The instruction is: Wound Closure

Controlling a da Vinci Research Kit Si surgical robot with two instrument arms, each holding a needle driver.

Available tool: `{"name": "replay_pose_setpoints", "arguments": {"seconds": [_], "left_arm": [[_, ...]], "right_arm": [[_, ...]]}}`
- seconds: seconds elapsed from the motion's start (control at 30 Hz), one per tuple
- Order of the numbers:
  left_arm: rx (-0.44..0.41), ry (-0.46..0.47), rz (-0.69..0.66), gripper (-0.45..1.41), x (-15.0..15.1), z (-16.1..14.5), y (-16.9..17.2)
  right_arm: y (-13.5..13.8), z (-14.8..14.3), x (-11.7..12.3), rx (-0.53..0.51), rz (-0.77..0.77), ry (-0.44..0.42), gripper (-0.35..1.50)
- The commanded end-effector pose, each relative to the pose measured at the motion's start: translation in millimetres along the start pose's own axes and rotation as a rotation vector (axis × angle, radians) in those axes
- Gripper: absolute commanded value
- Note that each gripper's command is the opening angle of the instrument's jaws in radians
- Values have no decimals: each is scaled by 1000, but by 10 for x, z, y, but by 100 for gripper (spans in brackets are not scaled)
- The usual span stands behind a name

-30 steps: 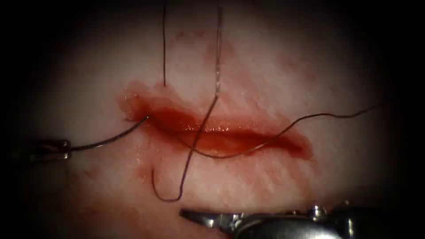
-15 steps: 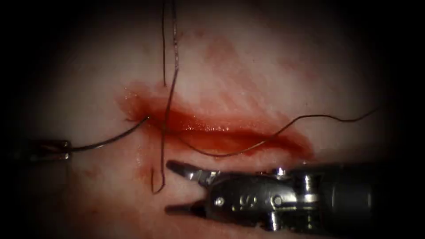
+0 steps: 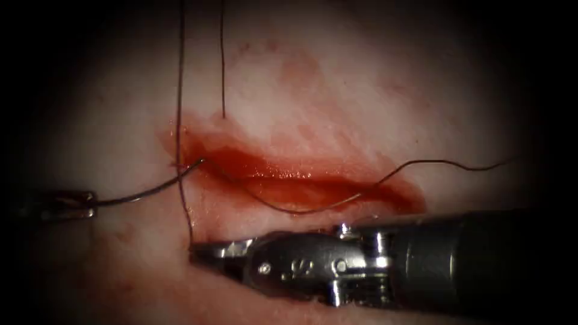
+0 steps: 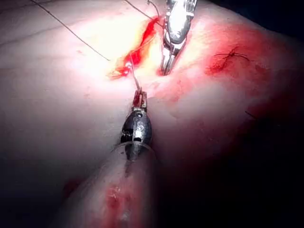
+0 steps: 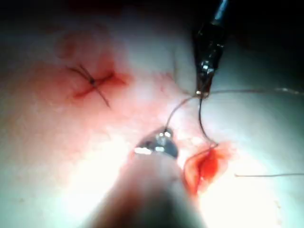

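Left tool (image 3: pixel 84 203) at far left, jaws clamped on needle (image 3: pixel 150 188) toward its tip. Needle curves up-right from jaws, thread end over left end of cut (image 3: pixel 301 180). Same in left wrist view: left tool (image 4: pixel 140 99) gripping needle (image 4: pixel 134 78), needle running over cut end (image 4: pixel 137 47).

Right tool (image 3: pixel 223 251) below cut, entering from right, jaws closed on thread (image 3: pixel 179 108) at their tip. Thread taut from jaws, up past left end of cut, out of view at top. Second strand hangs from top down to upper edge of cut. Another length lies along cut and trails off right.

Right wrist view: right tool (image 5: pixel 156 145) with thread (image 5: pixel 178 111) arcing up toward left tool (image 5: pixel 204 88); needle (image 5: pixel 204 123) curving from left tool down to cut (image 5: pixel 206 166). Finished stitch (image 5: pixel 92 83) with cut ends well apart from open cut.

Red fluid (image 3: pixel 265 171) pooled in cut, smeared on tissue around.
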Motion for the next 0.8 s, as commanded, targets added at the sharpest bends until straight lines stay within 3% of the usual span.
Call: {"name": "replay_pose_setpoints", "arguments": {"seconds": [0.03, 0.67, 0.8], "left_arm": [[-2, 0, -2, -45, -6, 7, 4], [-3, 0, -1, -45, -7, 6, 4], [-3, 0, -7, -45, -7, 6, 4]], "right_arm": [[-4, 6, 4, 8, -5, -3, -35], [-44, -44, 41, 71, -10, 18, -35], [-50, -51, 48, 129, -1, 30, -35]]}}
